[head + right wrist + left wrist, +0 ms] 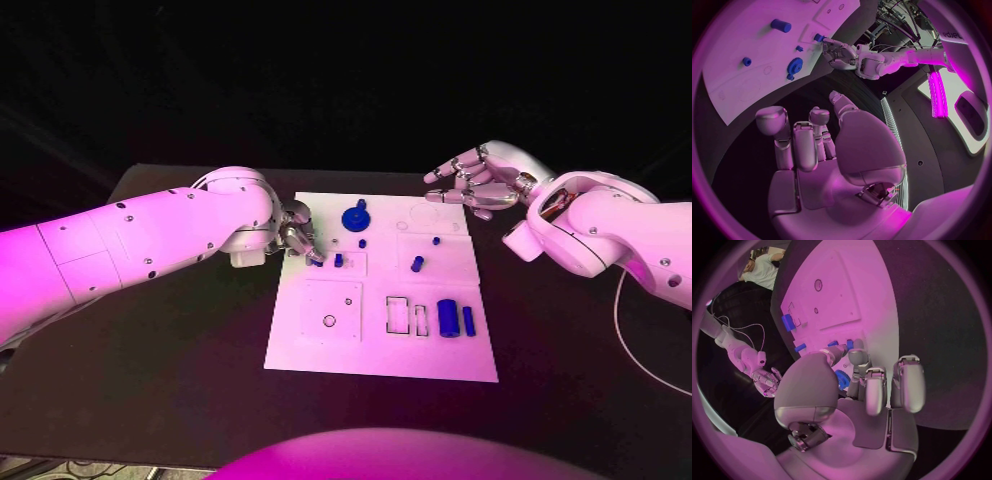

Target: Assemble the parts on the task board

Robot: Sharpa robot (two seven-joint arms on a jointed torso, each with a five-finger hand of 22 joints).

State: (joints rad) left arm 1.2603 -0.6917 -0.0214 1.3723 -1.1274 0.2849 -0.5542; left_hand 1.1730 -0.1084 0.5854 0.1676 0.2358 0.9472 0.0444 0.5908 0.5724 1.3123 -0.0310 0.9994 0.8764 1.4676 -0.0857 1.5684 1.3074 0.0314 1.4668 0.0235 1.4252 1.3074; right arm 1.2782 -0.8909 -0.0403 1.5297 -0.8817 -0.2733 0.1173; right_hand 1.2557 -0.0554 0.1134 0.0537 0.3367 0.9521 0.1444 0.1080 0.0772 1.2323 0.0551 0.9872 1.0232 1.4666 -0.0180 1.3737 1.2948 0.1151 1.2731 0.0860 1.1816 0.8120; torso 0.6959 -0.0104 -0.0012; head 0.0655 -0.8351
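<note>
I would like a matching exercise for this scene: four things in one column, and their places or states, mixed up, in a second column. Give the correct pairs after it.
Things:
1. left hand
2. right hand
3. blue gear
4. large blue cylinder

Places or states:
A. lies near the board's right edge, on the side nearer the robot
B. off the task board, beyond its far right corner, holding nothing
C. at the board's left edge, fingertips down at a small blue part
D. on the far part of the board, left of its middle

Pairs: 1-C, 2-B, 3-D, 4-A
</note>
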